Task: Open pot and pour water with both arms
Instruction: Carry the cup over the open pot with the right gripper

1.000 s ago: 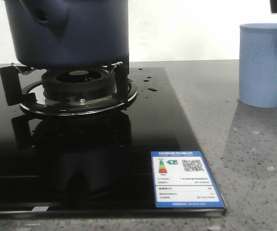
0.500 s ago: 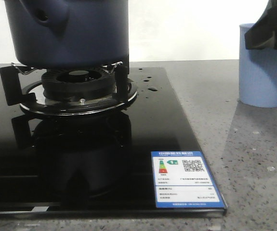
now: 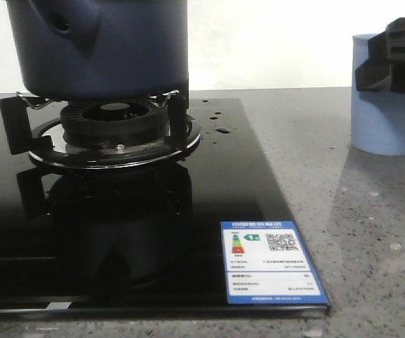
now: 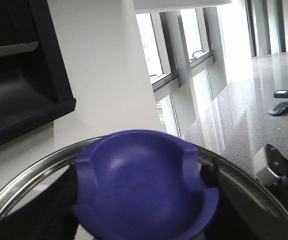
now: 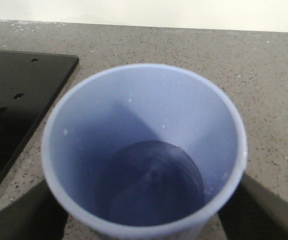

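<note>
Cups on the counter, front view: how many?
1. A pale blue ribbed cup stands on the grey counter right of the black cooktop, with the right gripper at its rim. The frame edge may hide others.

Sat the dark navy pot (image 3: pixel 100 46) on the burner stand (image 3: pixel 110 130) of the black glass hob (image 3: pixel 117 232), with water (image 3: pixel 222 130) beaded just beside it, while the right hand (image 3: pixel 399 60) hung against the rim of the pale blue cup (image 3: pixel 382 116) on the speckled surface (image 3: pixel 371 232).
</note>
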You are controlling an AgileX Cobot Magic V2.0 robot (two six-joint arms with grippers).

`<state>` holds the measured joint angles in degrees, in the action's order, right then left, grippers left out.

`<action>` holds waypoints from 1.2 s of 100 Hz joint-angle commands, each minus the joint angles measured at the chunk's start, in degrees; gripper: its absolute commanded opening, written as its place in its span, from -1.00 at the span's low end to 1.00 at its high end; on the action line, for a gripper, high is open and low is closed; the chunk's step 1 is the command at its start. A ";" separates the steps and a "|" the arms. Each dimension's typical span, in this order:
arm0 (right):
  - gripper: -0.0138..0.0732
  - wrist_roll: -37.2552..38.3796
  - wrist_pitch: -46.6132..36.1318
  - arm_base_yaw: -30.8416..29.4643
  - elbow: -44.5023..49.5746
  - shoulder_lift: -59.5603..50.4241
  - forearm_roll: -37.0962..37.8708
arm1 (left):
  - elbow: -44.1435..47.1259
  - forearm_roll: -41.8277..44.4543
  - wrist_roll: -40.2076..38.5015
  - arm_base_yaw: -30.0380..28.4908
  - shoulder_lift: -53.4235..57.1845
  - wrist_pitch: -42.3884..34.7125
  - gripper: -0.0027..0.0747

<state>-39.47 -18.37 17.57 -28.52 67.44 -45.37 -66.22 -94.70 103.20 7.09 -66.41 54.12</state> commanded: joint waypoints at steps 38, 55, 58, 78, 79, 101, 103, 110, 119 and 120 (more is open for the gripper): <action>0.00 0.72 -3.67 0.03 -4.92 -4.19 12.85 | -2.17 -3.02 -0.61 0.17 4.29 0.32 -0.23; 0.00 0.72 2.80 0.68 -13.01 -5.89 16.69 | -2.17 -2.47 -0.70 0.17 6.18 -1.54 -0.23; 0.00 0.72 4.45 0.68 -14.69 -5.89 17.49 | -2.17 -2.47 -0.70 0.17 6.52 -2.05 -0.23; 0.00 0.62 17.80 0.68 -28.77 -3.23 20.23 | -2.17 -2.39 -6.57 0.17 8.82 -7.81 -0.23; 0.00 0.62 18.72 0.86 -29.28 -2.84 20.39 | -2.17 -2.39 -7.00 0.17 8.92 -7.97 -0.23; 0.00 0.62 27.66 6.51 -43.28 4.11 27.46 | -2.17 -1.29 -8.18 0.17 10.33 -8.81 -0.23; 0.00 0.62 28.11 7.20 -44.30 4.84 28.32 | -2.17 -1.21 -8.18 0.17 10.46 -8.81 -0.23; 0.00 0.62 29.33 9.31 -47.39 7.35 31.54 | -2.17 -1.21 -8.83 0.17 10.86 -8.81 -0.23; 0.00 0.62 29.62 11.76 -50.07 10.43 37.53 | -2.17 -1.21 -11.62 0.17 11.26 -8.85 -0.23; 0.00 0.62 29.62 11.93 -50.48 10.66 38.69 | -2.17 -0.99 -11.81 0.17 11.37 -8.85 -0.23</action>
<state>-38.82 15.76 27.73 -74.37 77.51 -12.92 -66.22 -91.46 93.97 7.09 -56.47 46.12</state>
